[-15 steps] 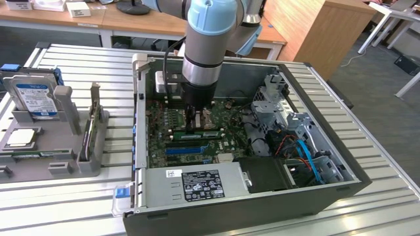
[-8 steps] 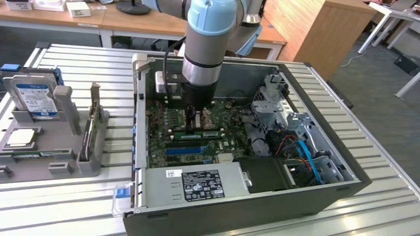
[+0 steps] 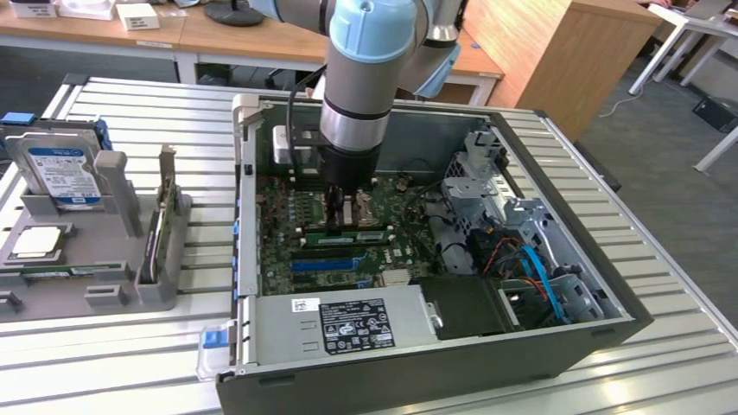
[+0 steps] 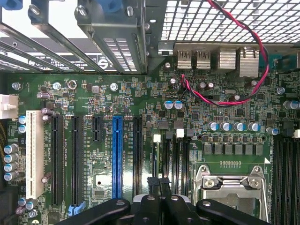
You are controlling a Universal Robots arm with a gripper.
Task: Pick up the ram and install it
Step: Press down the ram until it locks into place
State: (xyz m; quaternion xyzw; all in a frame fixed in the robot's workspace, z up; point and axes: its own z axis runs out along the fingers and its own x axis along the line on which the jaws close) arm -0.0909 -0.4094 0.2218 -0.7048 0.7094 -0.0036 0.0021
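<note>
The black two-finger gripper (image 3: 335,216), jaws fully closed, presses on the thin green circuit-board ram stick (image 3: 346,233) in its motherboard slot; judged light, rigid and fragile, grip its long edges.

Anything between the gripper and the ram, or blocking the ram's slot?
Nothing visible. The shut gripper sits right at the ram, which stands on edge among the slots of the motherboard.

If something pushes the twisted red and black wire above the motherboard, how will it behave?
The twisted red and black wire is thin and hangs in a loose loop, so it probably bends aside easily. One end meets the motherboard, so it may spring back or snag.
</note>
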